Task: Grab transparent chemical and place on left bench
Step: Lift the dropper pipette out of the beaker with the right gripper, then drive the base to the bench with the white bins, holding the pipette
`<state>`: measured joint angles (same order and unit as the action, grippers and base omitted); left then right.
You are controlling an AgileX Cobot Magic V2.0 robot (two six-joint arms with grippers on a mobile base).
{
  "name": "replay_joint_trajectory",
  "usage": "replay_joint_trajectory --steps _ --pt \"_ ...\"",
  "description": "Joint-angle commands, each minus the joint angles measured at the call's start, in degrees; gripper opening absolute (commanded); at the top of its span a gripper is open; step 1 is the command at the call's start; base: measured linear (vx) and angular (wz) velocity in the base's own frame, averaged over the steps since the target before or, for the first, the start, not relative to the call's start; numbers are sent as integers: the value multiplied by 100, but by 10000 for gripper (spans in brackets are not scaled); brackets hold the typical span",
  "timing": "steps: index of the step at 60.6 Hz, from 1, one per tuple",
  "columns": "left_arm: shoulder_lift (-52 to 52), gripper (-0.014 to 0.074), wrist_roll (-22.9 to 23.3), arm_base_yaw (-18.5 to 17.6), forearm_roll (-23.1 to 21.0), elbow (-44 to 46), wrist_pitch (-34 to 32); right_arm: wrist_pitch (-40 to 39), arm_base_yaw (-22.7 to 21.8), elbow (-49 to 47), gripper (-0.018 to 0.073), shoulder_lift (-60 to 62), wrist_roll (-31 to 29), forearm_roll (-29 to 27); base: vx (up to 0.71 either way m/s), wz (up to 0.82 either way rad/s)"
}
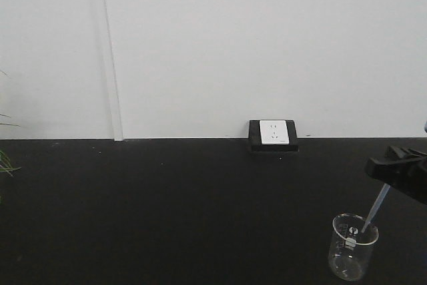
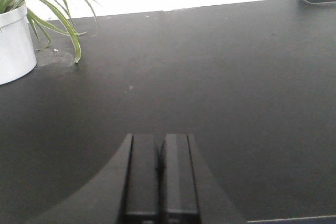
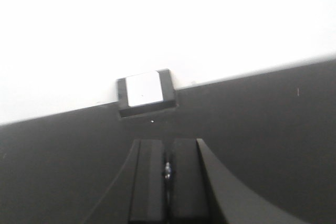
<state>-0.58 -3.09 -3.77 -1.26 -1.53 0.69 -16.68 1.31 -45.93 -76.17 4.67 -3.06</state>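
Pipette first: the transparent chemical (image 1: 377,206), a thin clear dropper, leans at a slant at the lower right of the front view. Its lower end is inside the mouth of a clear glass beaker (image 1: 352,255) and its upper end runs up into the right claw (image 1: 385,173). The beaker stands upright on the black worktop (image 1: 167,211), well apart from the white wall socket (image 1: 273,133) at the foot of the white wall. White printed marks show on the beaker's wall, too small to read. No lettering can be made out on the socket face.

The right wrist view shows that claw (image 3: 167,148) pinched nearly together, with a small pale glint of the dropper caught in the slit.

The left claw (image 2: 160,142) is pressed together on nothing, low over bare worktop. A white pot (image 2: 13,45) of striped green leaves sits to its left.
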Motion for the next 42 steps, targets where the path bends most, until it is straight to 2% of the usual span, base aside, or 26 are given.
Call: replay_joint_trajectory --steps 1,12,27,42 --pt "-110 -3 45 -10 -4 -93 -449 -296 -27 276 -7 907 9 738 0 0" --pt "-110 -3 45 -10 -4 -93 -449 72 -27 1246 -7 2633 8 1545 0 0" --pt "-110 -3 45 -10 -4 -93 -449 991 -27 2297 -7 4459 8 1545 0 0" --pt "-110 -3 45 -10 -4 -93 -449 1012 -27 2823 -7 5332 -18 1545 0 0"
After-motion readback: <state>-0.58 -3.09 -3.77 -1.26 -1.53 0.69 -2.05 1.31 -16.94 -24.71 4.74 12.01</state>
